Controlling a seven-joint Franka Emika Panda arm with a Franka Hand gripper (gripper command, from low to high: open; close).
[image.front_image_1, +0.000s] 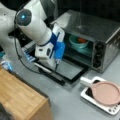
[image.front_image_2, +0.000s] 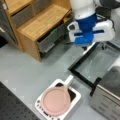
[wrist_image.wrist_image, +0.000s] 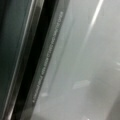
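My gripper (image.front_image_1: 57, 65) hangs just above the open, flat glass door (image.front_image_1: 71, 71) of a silver toaster oven (image.front_image_1: 100, 27), near the door's left part. It holds nothing that I can see. Inside the oven sits a teal bowl (image.front_image_1: 77, 43) with something orange (image.front_image_1: 82, 39) in it. In a front view the white and blue hand (image.front_image_2: 87, 35) stands over the door (image.front_image_2: 100, 65) and the fingertips are hidden beneath it. The wrist view shows only the door's glass (wrist_image.wrist_image: 82, 62) and its dark frame with white print (wrist_image.wrist_image: 47, 57), very close; no fingers show there.
A pan with a pink lid (image.front_image_1: 106, 92) and a white handle (image.front_image_1: 86, 81) rests on a white square base (image.front_image_1: 86, 94) before the oven, also in a front view (image.front_image_2: 56, 100). A wooden shelf unit (image.front_image_2: 42, 22) stands beside the arm, and its top (image.front_image_1: 20, 100) fills a front view's bottom left.
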